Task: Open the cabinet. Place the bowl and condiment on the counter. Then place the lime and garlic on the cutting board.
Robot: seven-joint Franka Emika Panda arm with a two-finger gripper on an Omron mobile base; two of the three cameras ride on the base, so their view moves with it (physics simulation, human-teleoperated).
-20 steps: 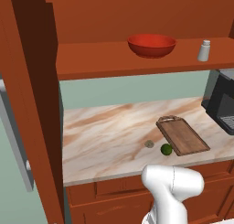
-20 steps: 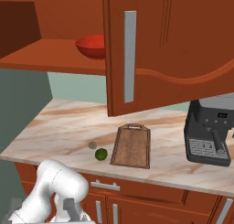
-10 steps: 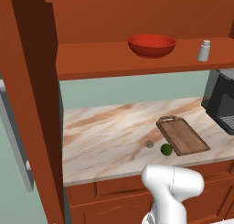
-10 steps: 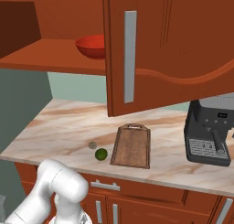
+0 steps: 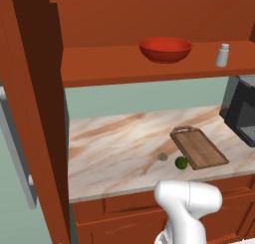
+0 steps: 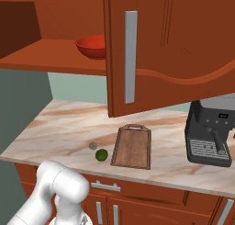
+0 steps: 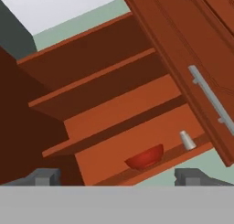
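Nearest to the cameras, low in front of the counter (image 5: 114, 153), the white arm is folded down, and in the hand view the gripper (image 7: 116, 176) points up toward the shelves with its two dark tips far apart, wide open and holding nothing.

On the beige, brown-veined counter lies the lime (image 5: 181, 162), a small dark green ball, just beside the near corner of the cutting board (image 5: 199, 147) but not on it. The garlic (image 5: 162, 157), a dull grey-beige lump, sits near the lime on bare marble. The cutting board is a flat brown wooden rectangle with a cut-out wooden handle at its far short end. A black coffee machine (image 6: 212, 132) stands further along the counter.

Above and further back, the cabinet (image 6: 160, 49) is already open; its reddish wooden doors with long grey bar handles are swung out. On the lower shelf rests the bowl (image 5: 165, 49), wide, shallow and glossy red, and well apart from it the condiment (image 5: 222, 55), a small whitish shaker with a silvery cap.

I judge the opening step is finished and the bowl comes next. The arm must rise to the shelf, between the doors, and take the thin smooth rim, which may slip.
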